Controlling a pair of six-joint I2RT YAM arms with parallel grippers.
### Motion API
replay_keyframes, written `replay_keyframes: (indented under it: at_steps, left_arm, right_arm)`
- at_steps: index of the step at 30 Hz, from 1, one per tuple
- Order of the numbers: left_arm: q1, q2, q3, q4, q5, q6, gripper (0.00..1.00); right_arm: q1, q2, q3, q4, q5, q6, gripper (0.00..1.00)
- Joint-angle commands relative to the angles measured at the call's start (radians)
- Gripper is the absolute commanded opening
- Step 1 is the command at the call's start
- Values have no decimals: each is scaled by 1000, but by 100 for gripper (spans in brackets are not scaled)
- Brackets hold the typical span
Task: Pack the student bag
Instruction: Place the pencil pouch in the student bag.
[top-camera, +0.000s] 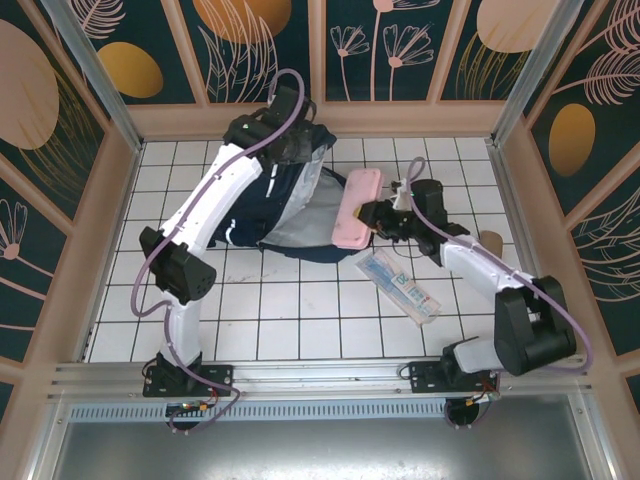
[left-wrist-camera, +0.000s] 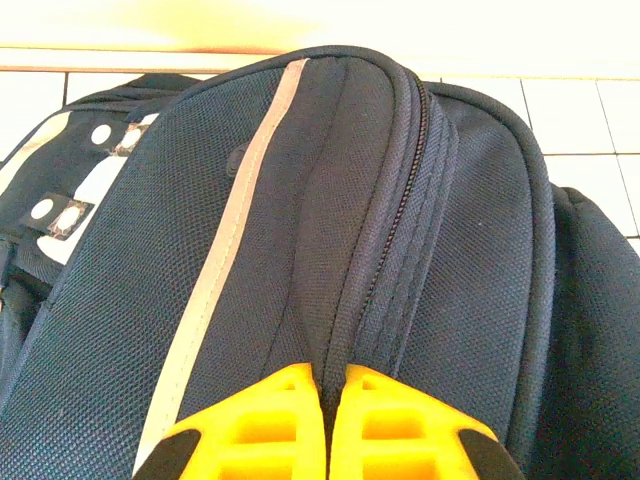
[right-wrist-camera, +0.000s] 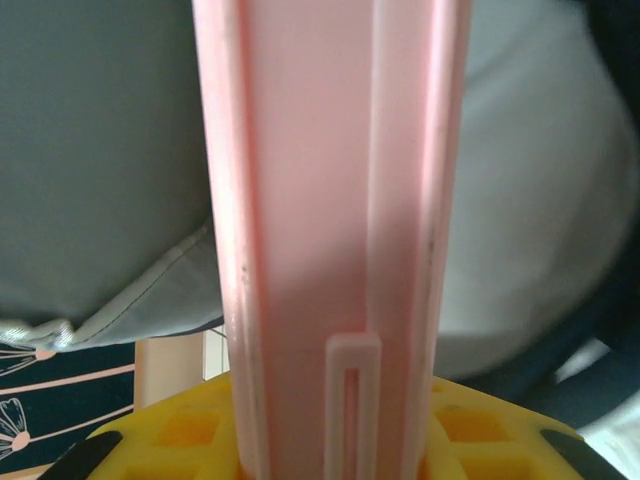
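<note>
1. Your student bag (top-camera: 285, 205) is lying on the white tiled desk (top-camera: 300, 320), in the far middle part between the two arms. Its dark navy fabric is slumping, and its mouth is gaping toward the right, showing a pale grey lining (top-camera: 312, 200).
2. Your left end effector (left-wrist-camera: 328, 425) is sitting at the far end of the bag. In the left wrist view its yellow fingers (left-wrist-camera: 250, 425) are pressing together with almost no gap, pinching a raised ridge of navy fabric just beside the zip (left-wrist-camera: 400, 210).
3. A white reflective stripe (left-wrist-camera: 228, 250) is running up the bag to the left of that pinched ridge. Navy fabric (left-wrist-camera: 70, 215) with white dots is showing at the left edge of that view.
4. Your right end effector (right-wrist-camera: 335, 445) is gripping a pink case (right-wrist-camera: 330, 200). Its jaws are standing partly apart, clamping the case around its middle, with the yellow fingers (right-wrist-camera: 170, 430) pressing against it on either side.
5. In the top view the case is hanging at the right side of the bag's mouth, overlapping the grey lining, with its long side pointing away from you. In the right wrist view the grey lining is spreading out behind the case on both sides.
6. A clear packet (top-camera: 405, 285) with blue and white contents is lying flat on the desk beside the right arm, nearer to you than the case and apart from the bag.
</note>
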Motion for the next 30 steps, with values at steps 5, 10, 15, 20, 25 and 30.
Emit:
replay_keyframes:
  at_steps: [5, 10, 15, 20, 25, 30]
  left_arm:
    - [27, -120, 40, 90, 88, -31, 0]
    - [36, -125, 39, 92, 106, -35, 0]
    - [43, -127, 29, 91, 121, -36, 0]
    - [47, -139, 7, 94, 113, -37, 0]
    - [49, -163, -62, 127, 112, -42, 0]
    - [52, -175, -104, 153, 122, -57, 0]
  right_arm:
    - [104, 172, 137, 284, 20, 116, 24]
    - [172, 317, 228, 391, 34, 210, 24]
    - [217, 432, 312, 431, 59, 279, 25]
    - [216, 406, 265, 357, 172, 285, 25]
    - [201, 303, 153, 313, 279, 278, 25]
    - [200, 237, 93, 233, 332, 255, 25]
